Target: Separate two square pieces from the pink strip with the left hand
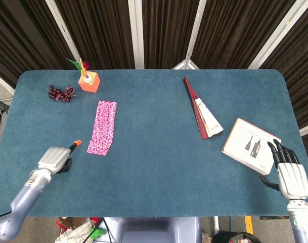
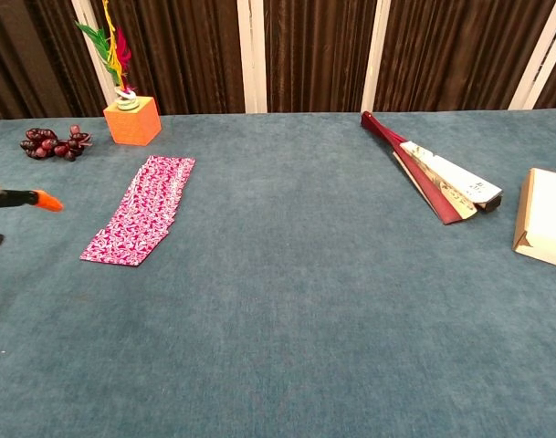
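Note:
The pink patterned strip (image 1: 102, 127) lies flat on the blue table, left of centre, and shows in the chest view as pink strip (image 2: 141, 221). My left hand (image 1: 55, 159) hovers just left of the strip's near end, holding nothing. One orange-tipped finger (image 1: 76, 144) points toward the strip and stops short of it. The chest view catches only that finger (image 2: 42, 200) and a dark thumb below it at the left edge. My right hand (image 1: 290, 173) hovers at the table's right front corner, fingers stretched and empty.
An orange block with feathers (image 1: 89, 81) and a dark grape bunch (image 1: 61, 93) sit behind the strip. A folded red fan (image 1: 203, 112) lies right of centre. A white box (image 1: 251, 145) lies just beyond my right hand.

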